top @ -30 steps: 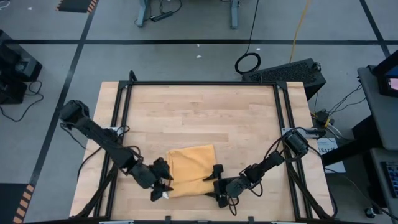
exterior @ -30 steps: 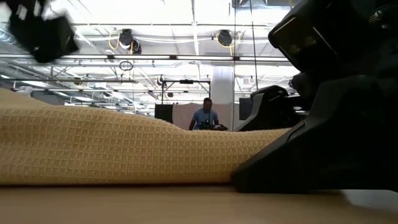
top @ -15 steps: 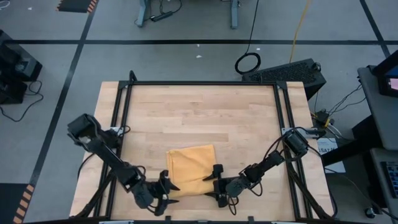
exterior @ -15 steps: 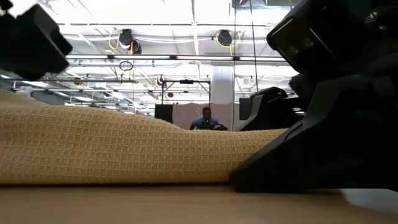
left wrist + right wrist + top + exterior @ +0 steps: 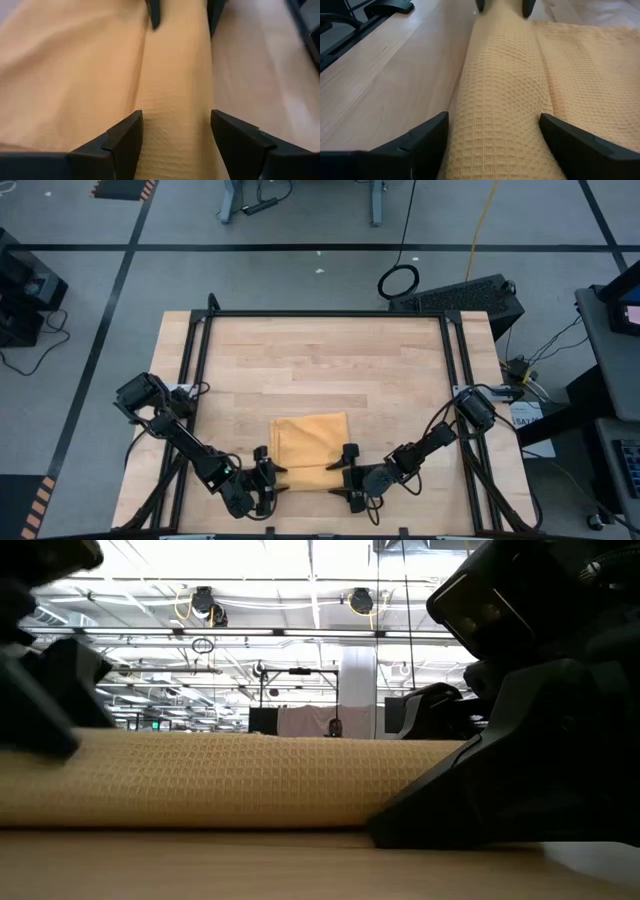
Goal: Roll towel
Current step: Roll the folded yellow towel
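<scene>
**Roll started at the near edge, most of the towel still flat**

The towel (image 5: 310,443) lies on the near half of the desk (image 5: 320,360), between the two arms. Its near edge is turned up into a narrow roll (image 5: 502,100); the remainder spreads flat toward the far side. By my reading the task is in its early part: one or two turns are made, and the larger flat part is left to wind up.

The left gripper (image 5: 268,482) sits at the roll's left end, the right gripper (image 5: 347,477) at its right end. Each has its fingers (image 5: 125,145) spread, straddling the roll on both sides rather than pinching it; the right fingers (image 5: 427,135) stand the same way.

The desk is pale wood planking within a black frame. Round it is grey floor with black tape lines, cables and dark equipment at the sides. The low view shows a big hall with ceiling lights and overhead rails.
</scene>
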Robot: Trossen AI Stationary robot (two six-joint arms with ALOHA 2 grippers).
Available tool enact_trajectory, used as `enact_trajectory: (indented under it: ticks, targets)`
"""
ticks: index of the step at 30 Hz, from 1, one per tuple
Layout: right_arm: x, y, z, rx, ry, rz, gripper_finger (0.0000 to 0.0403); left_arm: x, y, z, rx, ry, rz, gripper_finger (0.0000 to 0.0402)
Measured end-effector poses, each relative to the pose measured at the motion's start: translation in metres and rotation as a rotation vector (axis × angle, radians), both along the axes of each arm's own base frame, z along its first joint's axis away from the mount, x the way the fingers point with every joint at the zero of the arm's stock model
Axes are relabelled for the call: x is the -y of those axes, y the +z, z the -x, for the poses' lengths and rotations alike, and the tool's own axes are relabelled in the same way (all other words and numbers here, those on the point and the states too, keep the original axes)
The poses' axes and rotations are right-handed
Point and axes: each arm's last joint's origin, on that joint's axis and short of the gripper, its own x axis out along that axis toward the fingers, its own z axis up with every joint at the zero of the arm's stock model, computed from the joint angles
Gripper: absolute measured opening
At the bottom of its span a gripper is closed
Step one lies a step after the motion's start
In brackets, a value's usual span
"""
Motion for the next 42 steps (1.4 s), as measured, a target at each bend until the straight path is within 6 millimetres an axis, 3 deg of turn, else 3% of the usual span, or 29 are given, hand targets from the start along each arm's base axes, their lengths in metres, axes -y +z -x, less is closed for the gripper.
enact_trajectory:
  ticks: [8, 14, 17, 23, 25, 32, 39, 42]
  targets:
    - [0.000, 0.000, 0.000, -0.003, -0.011, -0.019, 0.0299, -0.001, 0.029, 0.001, 0.072, 0.031, 0.107, 0.0238]
    - [0.000, 0.000, 0.000, -0.003, -0.012, -0.021, 0.0299, 0.002, 0.020, 0.004, 0.044, 0.018, 0.097, 0.0247]
    - [0.000, 0.000, 0.000, -0.005, -0.016, -0.028, 0.0299, 0.005, 0.013, 0.007, 0.028, 0.004, 0.058, 0.0280]
    - [0.000, -0.001, 0.000, -0.009, -0.023, -0.039, 0.0299, 0.008, 0.007, 0.009, 0.047, -0.028, -0.038, 0.0381]
    - [0.000, -0.001, 0.000, -0.009, -0.023, -0.039, 0.0299, 0.010, 0.003, 0.009, 0.041, -0.052, -0.060, 0.0394]
    - [0.000, -0.001, 0.000, -0.009, -0.026, -0.040, 0.0299, 0.011, -0.017, 0.009, -0.018, -0.082, -0.098, 0.0374]
    - [0.000, -0.001, 0.000, -0.009, -0.025, -0.040, 0.0299, 0.005, -0.021, 0.003, -0.034, -0.046, -0.088, 0.0369]
    - [0.000, -0.001, 0.000, -0.009, -0.025, -0.040, 0.0299, 0.001, -0.022, 0.000, -0.049, -0.025, -0.069, 0.0344]
